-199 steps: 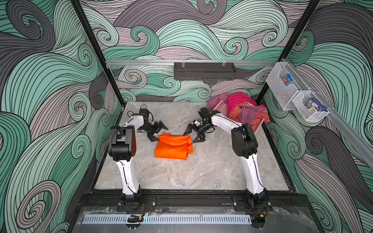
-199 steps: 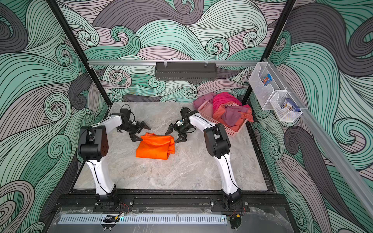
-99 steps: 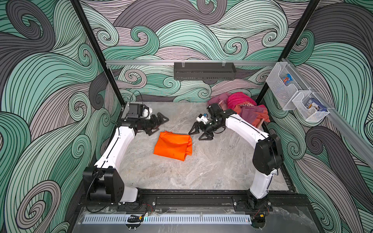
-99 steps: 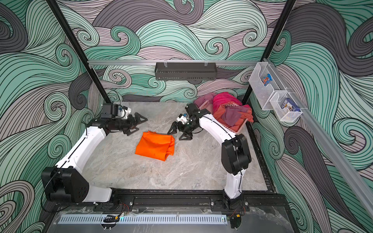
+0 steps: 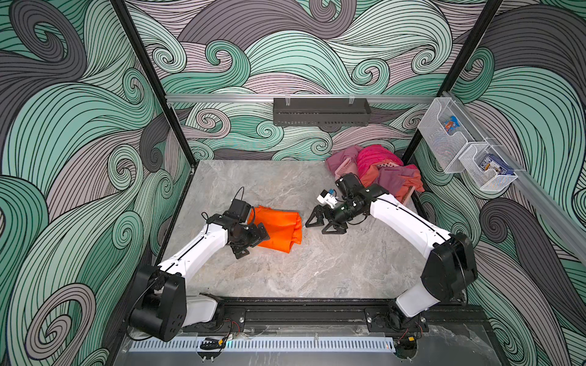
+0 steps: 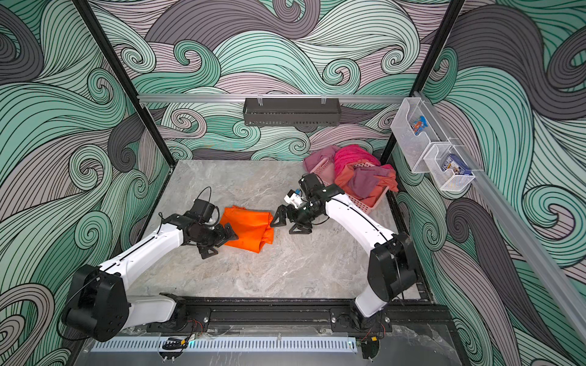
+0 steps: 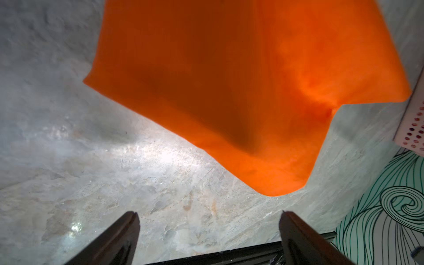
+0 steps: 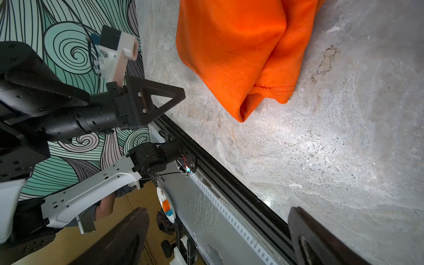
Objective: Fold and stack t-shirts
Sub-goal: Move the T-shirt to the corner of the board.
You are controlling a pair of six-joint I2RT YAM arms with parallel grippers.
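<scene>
Shirt (image 5: pixel 279 229) lies folded near the centre of the table (image 5: pixel 317 272) in both top views. Left hand (image 5: pixel 252 242) is open at its left edge, right hand (image 5: pixel 322 224) open just beside its right edge; neither grips anything.
Left wrist: fingers (image 7: pixel 124 231) spread wide, shirt (image 7: pixel 229 80) ahead, apart from them.
Right wrist: fingers (image 8: pixel 305 229) spread, shirt (image 8: pixel 241 52) ahead, untouched.

One orange t-shirt (image 5: pixel 279 226), one pink basket (image 6: pixel 364 204), two clear wall bins (image 5: pixel 444 141) — plus left gripper (image 5: pixel 252 242) and right gripper (image 5: pixel 322 224), two in all.
</scene>
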